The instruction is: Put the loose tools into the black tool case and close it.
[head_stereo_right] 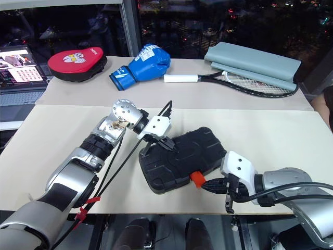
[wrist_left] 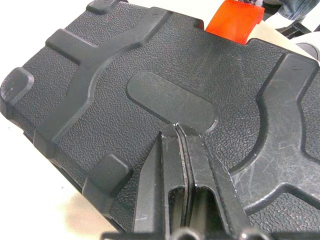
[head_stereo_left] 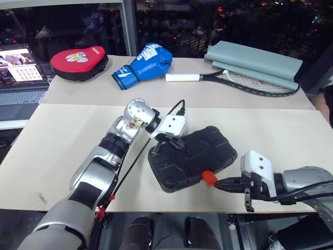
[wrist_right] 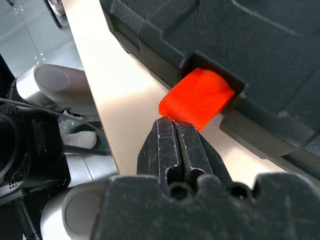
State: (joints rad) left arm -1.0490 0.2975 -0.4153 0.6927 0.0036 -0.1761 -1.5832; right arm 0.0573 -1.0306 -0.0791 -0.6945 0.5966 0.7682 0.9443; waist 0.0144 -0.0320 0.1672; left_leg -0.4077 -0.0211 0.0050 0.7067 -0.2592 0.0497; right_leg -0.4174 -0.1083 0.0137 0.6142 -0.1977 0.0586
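The black moulded plastic tool case with rounded corners and raised ribs lies shut near the front edge of the beige surface, turned at a slant, its orange latch facing that front edge. No loose tools lie out on the surface, so by my judgement only the latch is left to secure.

The left claw is clenched, holding nothing, its 2 black fingers pressed together with the tips down on the pebbled lid beside the smooth oval recess. The right claw is likewise clenched and empty, its tips just beside the orange latch; whether they touch it I cannot tell.

The case looks stiff and fairly heavy for its size, with a grainy shell that should give some grip, yet it may slide on the smooth surface if pushed from 1 side. Pinning the lid from above while working the latch seems sound. The latch is a small rigid flap standing out from its notch; pushing on its free outer edge would be the likeliest way to snap it home.
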